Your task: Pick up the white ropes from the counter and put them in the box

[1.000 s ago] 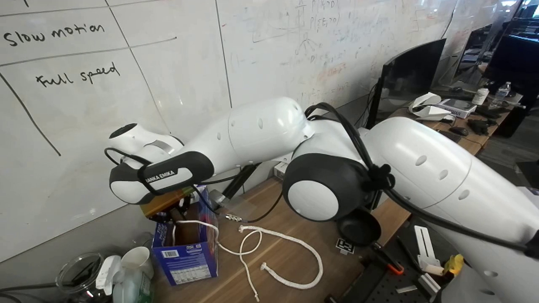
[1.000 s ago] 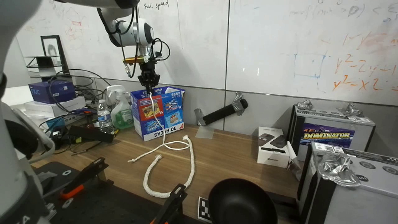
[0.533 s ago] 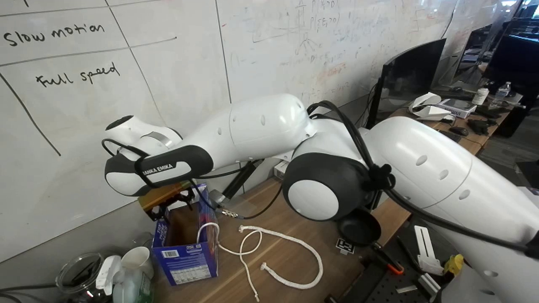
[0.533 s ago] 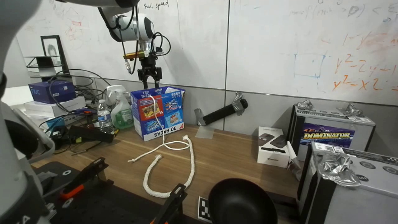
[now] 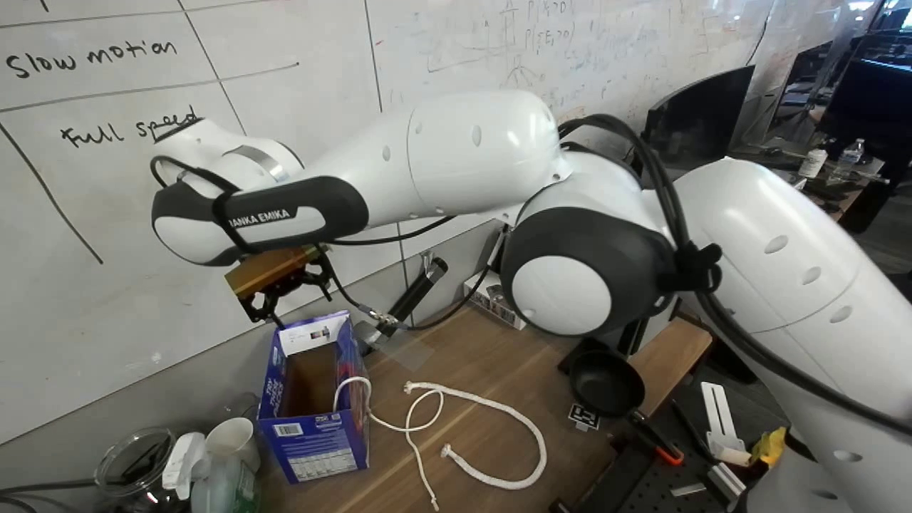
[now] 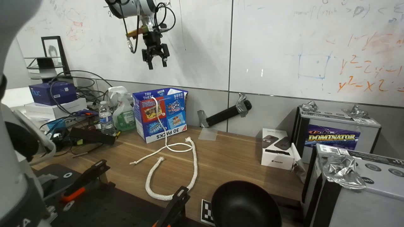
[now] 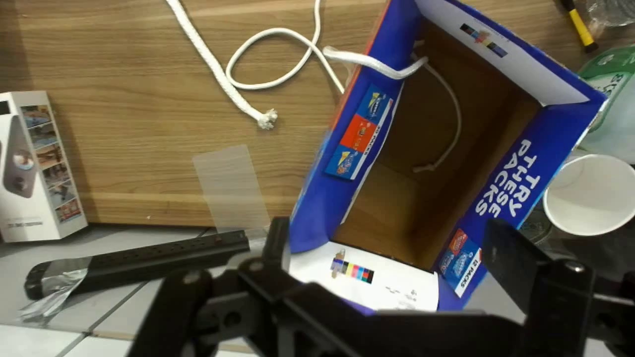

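At left in an exterior view, the jaws stand spread apart, higher than a second ago, above the blue box [image 5: 315,436]. Just right, the thin white rope [image 5: 390,427], gripped then, now hangs over the box's rim, one end inside, the rest looping across the bench [image 5: 388,470]. Farther right, at lower centre, the thick white rope [image 5: 511,412] lies unmoved.

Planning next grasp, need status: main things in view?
Gripper: open, holding nothing
Box: upright, open
Thin white rope: draped over box rim, one end inside
Thick white rope: curved on counter
Pan: right side up
Spray bottle: upright
Water bottle: upright
Power strip: taped at both ends
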Robot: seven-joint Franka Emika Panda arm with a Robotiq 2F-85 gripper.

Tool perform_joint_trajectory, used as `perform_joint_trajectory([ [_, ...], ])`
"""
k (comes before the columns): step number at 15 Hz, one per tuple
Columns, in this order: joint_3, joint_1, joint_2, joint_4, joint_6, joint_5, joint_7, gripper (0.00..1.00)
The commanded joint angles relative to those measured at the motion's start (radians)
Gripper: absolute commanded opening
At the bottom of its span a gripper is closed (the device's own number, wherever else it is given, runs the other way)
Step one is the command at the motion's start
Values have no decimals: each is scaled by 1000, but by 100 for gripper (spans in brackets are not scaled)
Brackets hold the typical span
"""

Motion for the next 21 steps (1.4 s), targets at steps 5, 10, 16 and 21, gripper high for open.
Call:
perform_joint_trajectory([
  [5,16,-97,-375,-385,5,15,-184,100],
  [10,7,-205,-539,-623,38,71,-342,100],
  [16,-17,-357,-658,-928,156,102,-544,100],
  [21,-31,-434,-623,-1110,334,147,-676,100],
])
